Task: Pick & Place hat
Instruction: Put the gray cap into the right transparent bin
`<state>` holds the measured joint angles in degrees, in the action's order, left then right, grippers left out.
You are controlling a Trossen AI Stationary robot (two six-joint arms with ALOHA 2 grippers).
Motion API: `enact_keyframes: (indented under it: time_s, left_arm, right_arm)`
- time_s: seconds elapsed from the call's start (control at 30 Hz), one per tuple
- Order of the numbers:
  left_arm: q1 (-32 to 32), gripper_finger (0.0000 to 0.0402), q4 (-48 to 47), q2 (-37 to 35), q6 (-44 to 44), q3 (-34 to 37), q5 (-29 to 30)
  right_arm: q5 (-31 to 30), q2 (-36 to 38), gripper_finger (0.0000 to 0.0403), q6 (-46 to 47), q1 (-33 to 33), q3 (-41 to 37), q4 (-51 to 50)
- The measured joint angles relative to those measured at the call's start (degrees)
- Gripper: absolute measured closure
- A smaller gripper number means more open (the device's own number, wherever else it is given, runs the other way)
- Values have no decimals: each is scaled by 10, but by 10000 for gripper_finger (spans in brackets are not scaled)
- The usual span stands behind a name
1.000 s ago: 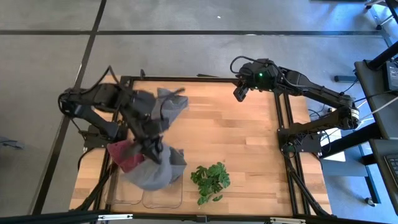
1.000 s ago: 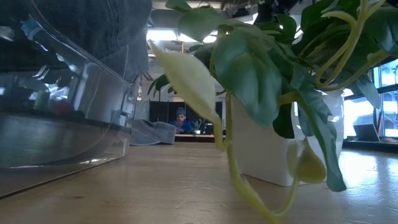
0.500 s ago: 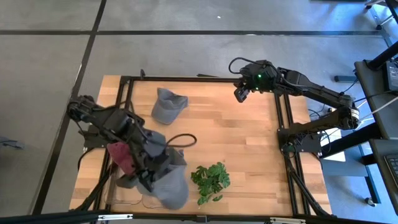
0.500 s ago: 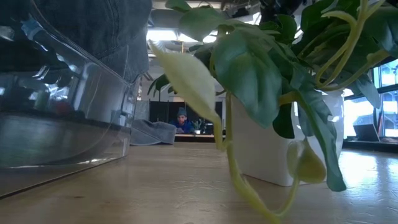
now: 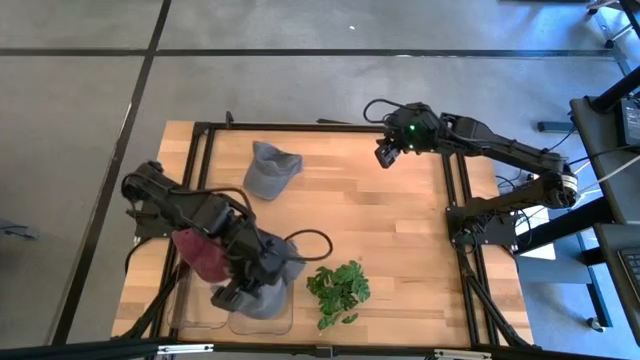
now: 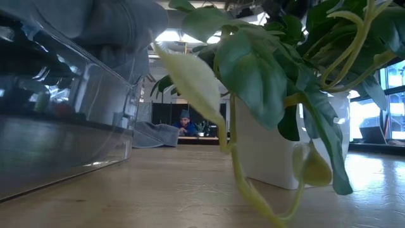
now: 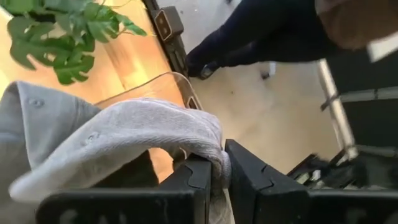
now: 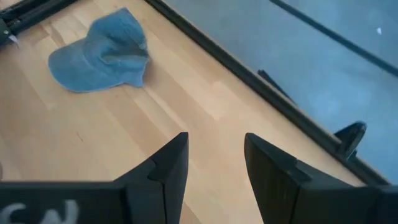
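The left pincer [image 7: 217,180] is clamped on a fold of the grey hat [image 7: 118,134], holding it over the clear bin [image 5: 255,315] at the near-left corner of the surface [image 5: 380,220]. In the high view the hat's crown [image 5: 265,270] bulks above the bin with its edge spilling toward the potted plant [image 5: 338,288], which stands just beside the bin. A dark red hat [image 5: 200,252] lies against the bin's left side, touching the grey one.

The risk is in the release. Only a thin edge of soft fabric sits between the fingers [image 7: 193,177], so the hat may slip out early, or cling to a finger when the pincer opens and be dragged back out. Since the fabric drapes wider than the bin's mouth, it could land straddling the clear wall [image 7: 177,84] and slide onto the surface, or catch the plant's leaves and tip the pot. The arm's trailing cable [image 5: 300,238] loops near the hat and might snag it.

The right pincer [image 8: 214,168] waits with its fingers apart near the far-right corner. The blue hat [image 8: 102,53] rests alone near the far edge of the surface, not yet collected.
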<state>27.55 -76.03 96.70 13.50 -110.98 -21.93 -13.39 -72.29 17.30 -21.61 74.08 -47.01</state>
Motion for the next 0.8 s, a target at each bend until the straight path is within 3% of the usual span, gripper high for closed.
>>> enact_keyframes:
  time_s: [0.13,0.37,0.5,0.67,0.8]
  left_arm:
    - [9,375,-4,11,-58,0,-1]
    - [37,375,-13,8,-71,-18,8]
    - [52,375,-15,7,-147,-44,22]
    - [66,375,-23,6,-237,-60,81]
    - [66,375,-69,7,-246,-55,109]
  right_arm:
    - [0,0,246,4,0,-27,0]
    - [0,0,246,5,0,-46,0]
    - [0,0,246,5,0,-46,15]
    - [0,0,246,4,0,-45,33]
    - [0,0,246,4,0,-45,35]
